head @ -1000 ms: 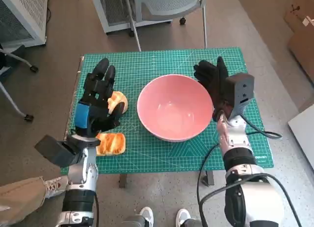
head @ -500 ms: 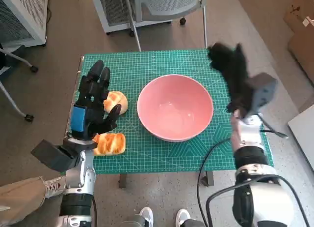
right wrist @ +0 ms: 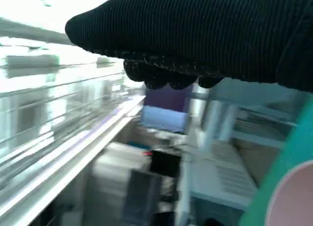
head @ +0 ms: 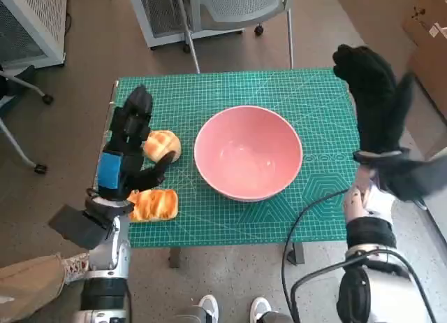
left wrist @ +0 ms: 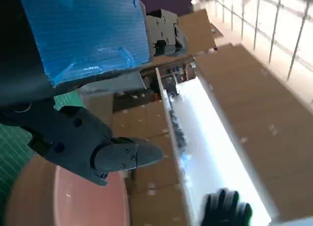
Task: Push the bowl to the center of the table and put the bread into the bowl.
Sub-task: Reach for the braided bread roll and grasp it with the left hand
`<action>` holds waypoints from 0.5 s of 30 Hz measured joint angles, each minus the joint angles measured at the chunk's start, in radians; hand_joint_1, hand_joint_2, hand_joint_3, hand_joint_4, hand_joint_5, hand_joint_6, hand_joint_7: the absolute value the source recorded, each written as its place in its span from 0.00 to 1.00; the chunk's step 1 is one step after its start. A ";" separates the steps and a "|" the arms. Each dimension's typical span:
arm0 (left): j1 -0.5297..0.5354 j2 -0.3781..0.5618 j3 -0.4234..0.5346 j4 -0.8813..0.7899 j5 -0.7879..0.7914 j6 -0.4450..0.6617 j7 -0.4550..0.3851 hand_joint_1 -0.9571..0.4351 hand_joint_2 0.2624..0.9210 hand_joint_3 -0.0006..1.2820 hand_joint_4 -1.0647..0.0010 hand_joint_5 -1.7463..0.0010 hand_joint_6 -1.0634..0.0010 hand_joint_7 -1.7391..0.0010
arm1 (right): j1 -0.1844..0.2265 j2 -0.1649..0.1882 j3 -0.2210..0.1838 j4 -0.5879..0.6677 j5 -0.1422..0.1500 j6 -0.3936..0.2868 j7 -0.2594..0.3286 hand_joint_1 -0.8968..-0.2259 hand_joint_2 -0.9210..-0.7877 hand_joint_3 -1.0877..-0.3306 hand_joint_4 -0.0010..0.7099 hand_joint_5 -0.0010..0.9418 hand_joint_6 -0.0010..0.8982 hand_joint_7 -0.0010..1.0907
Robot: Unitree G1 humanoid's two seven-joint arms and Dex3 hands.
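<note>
One pink bowl [head: 248, 152] stands upright, mouth up and holding nothing, near the middle of the green mat [head: 209, 92] that covers the counter; being round, it shows no long axis. Two pieces of bread lie on the mat on the robot's left side of the bowl: a round bun [head: 163, 145] just beside the bowl's rim, and an oblong glazed loaf [head: 153, 205] nearer the robot, close to the mat's near edge, its long axis running roughly left to right across the counter. The left hand [head: 126, 149] hangs over the two breads with its fingers [head: 138, 110] extended and apart, gripping nothing; its thumb lies close to the bun, though contact cannot be judged. The right hand [head: 374, 99] is raised past the mat's right edge, well apart from the bowl, its gloved fingers stretched out and empty; motion blur softens its outline. In the left wrist view, the bowl's pink rim [left wrist: 63, 201] appears below the thumb [left wrist: 122, 155], and the right hand [left wrist: 227, 209] shows beyond.
</note>
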State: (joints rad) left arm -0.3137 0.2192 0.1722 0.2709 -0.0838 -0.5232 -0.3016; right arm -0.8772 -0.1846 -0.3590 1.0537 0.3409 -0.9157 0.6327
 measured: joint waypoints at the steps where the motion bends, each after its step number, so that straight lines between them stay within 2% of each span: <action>1: 0.008 0.017 -0.002 -0.016 0.027 0.003 0.004 0.45 0.90 0.08 0.86 1.00 0.96 0.74 | 0.002 0.001 -0.001 -0.003 0.010 0.000 0.010 0.42 0.00 0.51 0.21 0.01 0.27 0.02; 3: 0.024 0.054 -0.005 -0.048 0.078 0.013 0.008 0.44 0.92 0.05 0.86 1.00 0.94 0.77 | 0.007 0.001 -0.002 -0.009 0.019 0.001 0.027 0.41 0.00 0.52 0.21 0.01 0.27 0.02; 7: 0.072 0.128 -0.007 -0.159 0.196 0.100 0.018 0.44 0.83 0.01 0.85 1.00 0.78 0.90 | 0.016 0.001 -0.005 -0.011 0.030 0.002 0.040 0.41 0.00 0.54 0.21 0.01 0.27 0.02; 9: 0.102 0.162 -0.006 -0.231 0.264 0.172 0.020 0.46 0.76 0.00 0.84 1.00 0.71 0.94 | 0.020 0.001 -0.007 -0.011 0.031 0.003 0.040 0.41 0.00 0.54 0.21 0.01 0.27 0.02; 11: 0.128 0.186 -0.007 -0.298 0.329 0.255 0.017 0.47 0.74 0.00 0.84 1.00 0.69 0.96 | 0.021 0.001 -0.008 -0.011 0.032 0.003 0.040 0.41 0.00 0.54 0.21 0.01 0.27 0.02; 15: 0.163 0.211 -0.018 -0.416 0.439 0.431 -0.017 0.56 0.66 0.01 0.86 1.00 0.66 0.98 | 0.021 0.001 -0.009 -0.011 0.031 0.003 0.040 0.41 0.00 0.55 0.22 0.01 0.27 0.02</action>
State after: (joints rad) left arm -0.1510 0.4298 0.1542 -0.1454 0.3547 -0.0925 -0.3190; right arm -0.8560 -0.1840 -0.3676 1.0427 0.3717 -0.9122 0.6722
